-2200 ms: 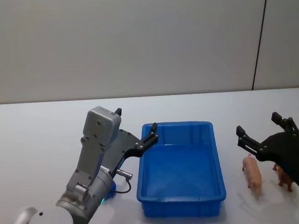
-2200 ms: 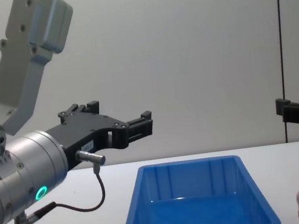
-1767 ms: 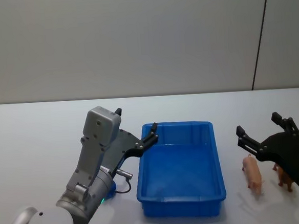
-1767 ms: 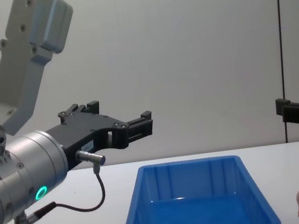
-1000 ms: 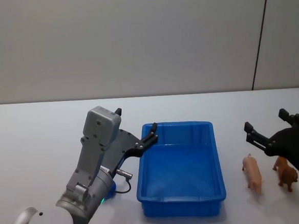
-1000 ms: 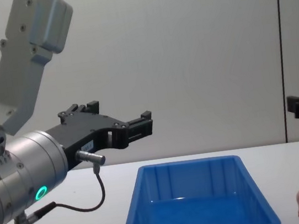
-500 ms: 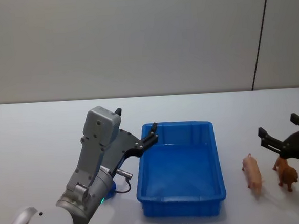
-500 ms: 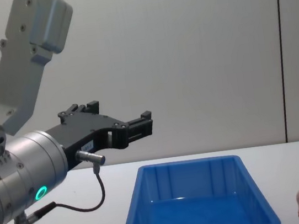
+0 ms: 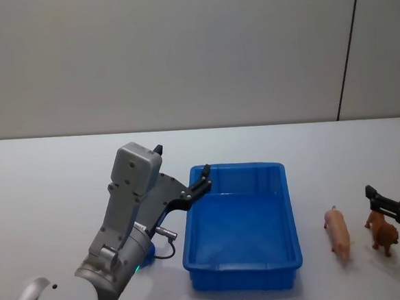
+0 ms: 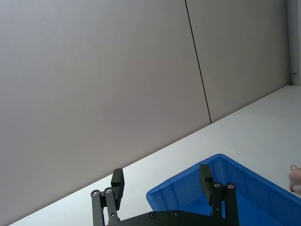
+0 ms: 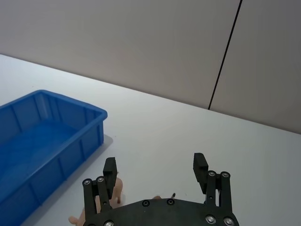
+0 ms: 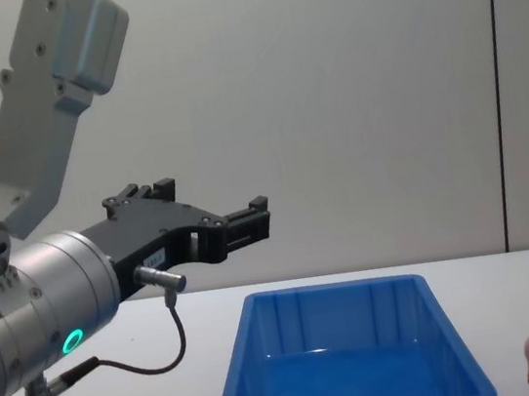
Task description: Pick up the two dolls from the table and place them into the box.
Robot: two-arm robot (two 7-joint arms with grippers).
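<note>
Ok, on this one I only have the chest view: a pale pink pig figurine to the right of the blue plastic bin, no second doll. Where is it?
Observer: The shaggy brown four-legged figurine stands on the white tabletop just right of the pale pink smooth pig, apart from it.
Operator: And the right gripper?
Observer: The right gripper hangs open by the brown figurine, holding nothing.
Operator: Is the left gripper over the bin?
Observer: In the head view the left gripper, open, has one fingertip over the far-left corner of the shallow bright blue plastic bin.
</note>
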